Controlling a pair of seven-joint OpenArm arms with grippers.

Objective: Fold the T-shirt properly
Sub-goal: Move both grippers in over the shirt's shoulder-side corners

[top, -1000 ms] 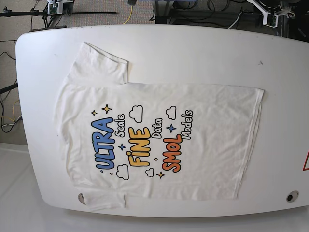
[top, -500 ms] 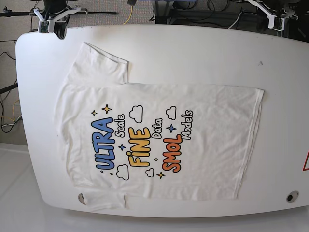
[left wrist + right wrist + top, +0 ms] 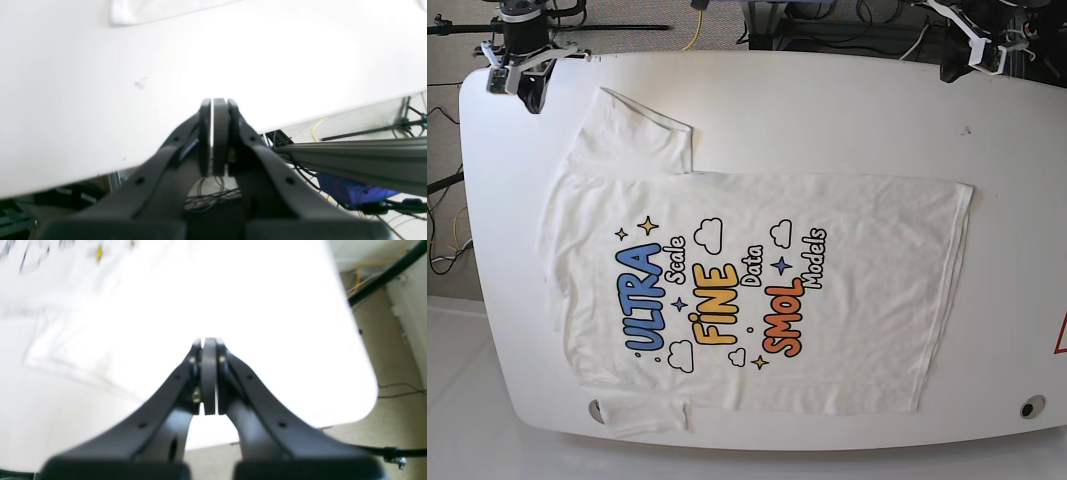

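The white T-shirt [image 3: 757,290] lies flat on the white table [image 3: 847,120], print up, with its collar end to the left and its hem to the right. One sleeve [image 3: 642,130] points to the far edge. My right gripper [image 3: 530,95] hangs over the far left corner, shut and empty, just left of that sleeve. In the right wrist view its jaws [image 3: 208,340] are pressed together above the blurred sleeve [image 3: 66,323]. My left gripper [image 3: 954,68] is at the far right edge, shut and empty [image 3: 216,101], with a T-shirt corner [image 3: 160,10] ahead of it.
A small dark mark [image 3: 966,129] sits on the table near the far right. A round hole [image 3: 1031,407] is at the near right corner and a red-edged sticker [image 3: 1061,335] at the right edge. Cables and stands [image 3: 697,20] lie behind the table.
Both grippers have come further into the base view. The right one moved left and down at the far left corner, the left one moved in at the far right edge. The T-shirt is unmoved.
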